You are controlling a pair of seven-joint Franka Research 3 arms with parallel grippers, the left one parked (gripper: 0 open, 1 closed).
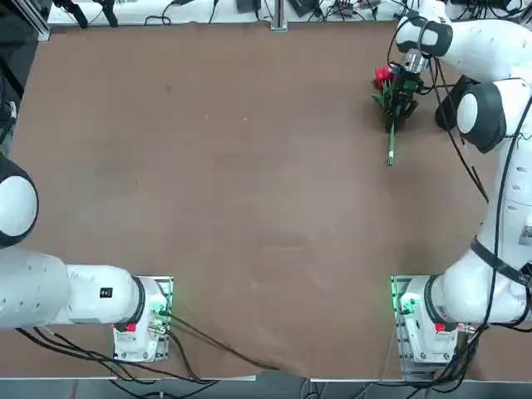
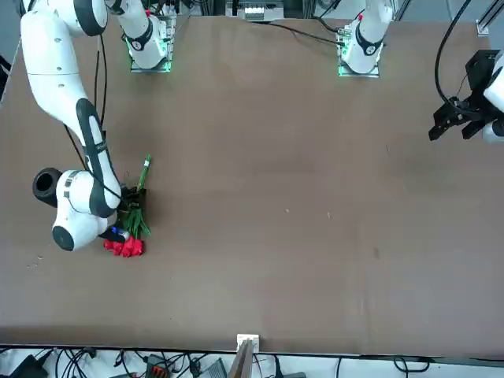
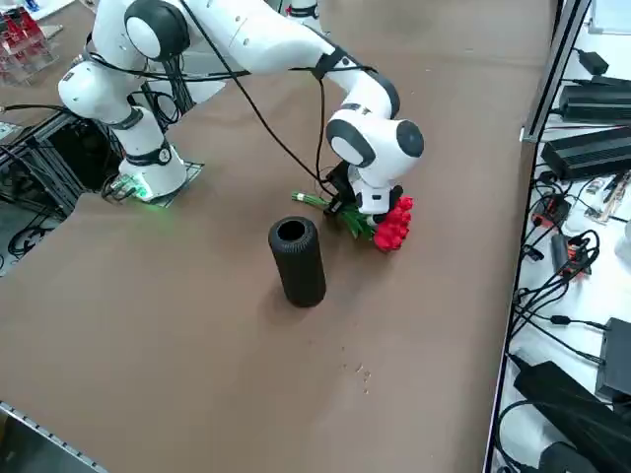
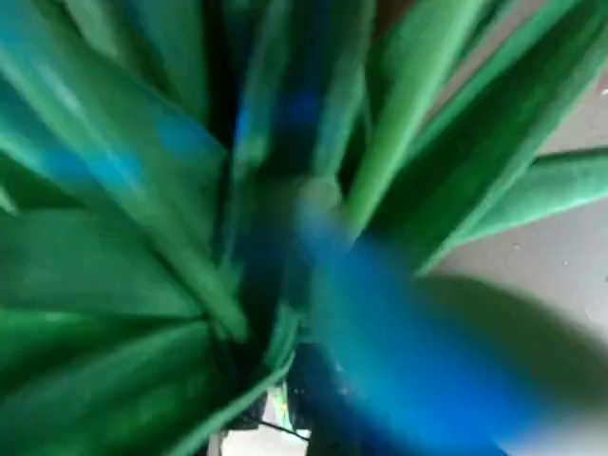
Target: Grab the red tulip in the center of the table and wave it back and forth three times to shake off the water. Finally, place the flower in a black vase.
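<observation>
Down at the worktop's point(image 1: 249, 208) far right corner, the right claw point(image 1: 402, 90) sits buried in the red tulip's point(image 1: 389, 104) leaves; its grip is hidden. Nearby, the black vase point(image 3: 297, 261) stands upright, ready for insertion.

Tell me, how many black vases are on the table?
1. The black vase stands upright on the table, apart from the red tulip, where the right gripper is down at the leaves. None looks hidden.
</observation>
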